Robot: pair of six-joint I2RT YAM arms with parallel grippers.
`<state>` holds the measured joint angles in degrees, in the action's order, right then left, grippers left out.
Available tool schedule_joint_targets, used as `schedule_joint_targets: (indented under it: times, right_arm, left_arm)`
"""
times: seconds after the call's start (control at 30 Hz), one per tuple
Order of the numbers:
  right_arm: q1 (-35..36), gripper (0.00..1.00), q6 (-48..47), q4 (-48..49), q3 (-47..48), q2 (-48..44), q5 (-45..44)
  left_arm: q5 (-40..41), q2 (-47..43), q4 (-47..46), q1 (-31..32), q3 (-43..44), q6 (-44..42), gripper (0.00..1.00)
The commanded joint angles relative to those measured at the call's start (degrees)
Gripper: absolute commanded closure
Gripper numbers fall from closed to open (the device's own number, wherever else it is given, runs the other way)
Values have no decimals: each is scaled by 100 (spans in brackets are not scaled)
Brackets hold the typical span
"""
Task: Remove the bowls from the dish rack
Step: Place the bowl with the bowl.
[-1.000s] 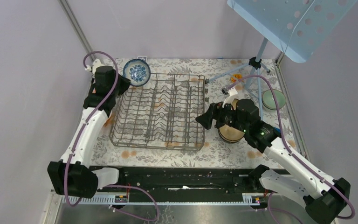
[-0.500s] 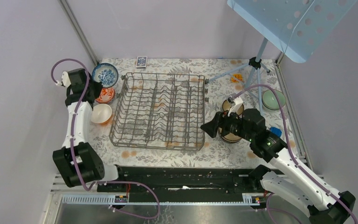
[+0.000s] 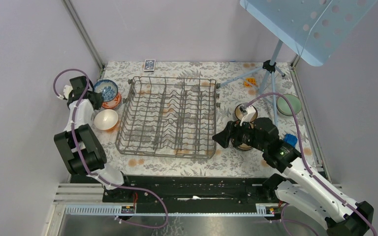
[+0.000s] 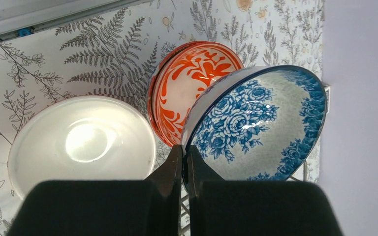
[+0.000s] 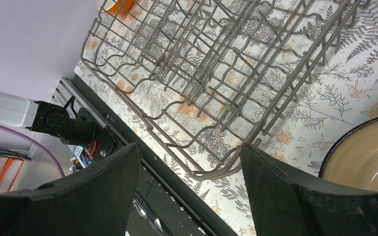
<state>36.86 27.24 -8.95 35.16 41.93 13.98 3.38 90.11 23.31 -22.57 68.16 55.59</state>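
At the table's far-left corner, beside the rack: one blue-and-white floral glazed ceramic bowl [image 4: 256,123], held tilted on edge. Its rim is pinched between the clenched fingers of the left gripper [image 4: 183,160]. It overlaps an orange-patterned glazed bowl [image 4: 192,81] lying on the fern-printed tabletop [image 4: 103,64]; whether the two touch cannot be told. A plain white bowl [image 4: 81,142] sits upright just beside them.

Centre: large rectangular grey metal wire dish rack [image 3: 167,115] with rows of upright tines. No bowl shows in it, either from above or from the right wrist view.

Right of rack: cream bowl with dark rim [image 5: 369,152] on the table, and a pale green bowl [image 3: 289,104] nearer the wall. The right gripper [image 5: 189,157] hovers near the rack's near-right corner, jaws spread wide, grasping nothing.

Handling, as judged: the blue bowl is stiff glazed ware, slippery, fairly heavy for a rim pinch, and liable to chip against its neighbour. The hold belongs on the rim, one finger inside and one outside. It should be lowered level onto bare tabletop before release.
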Motion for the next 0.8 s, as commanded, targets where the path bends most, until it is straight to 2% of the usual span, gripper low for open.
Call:
schedule_joint_targets:
  times: [0.0,0.77]
  right_arm:
    - [42,19,-70,172,25,-38,-185]
    - [47,19,-59,66,-105,-87,-273]
  left_arm:
    - [58,112,-435,-76,453,80,100]
    - [-139,991,-257,-136,747,76,100]
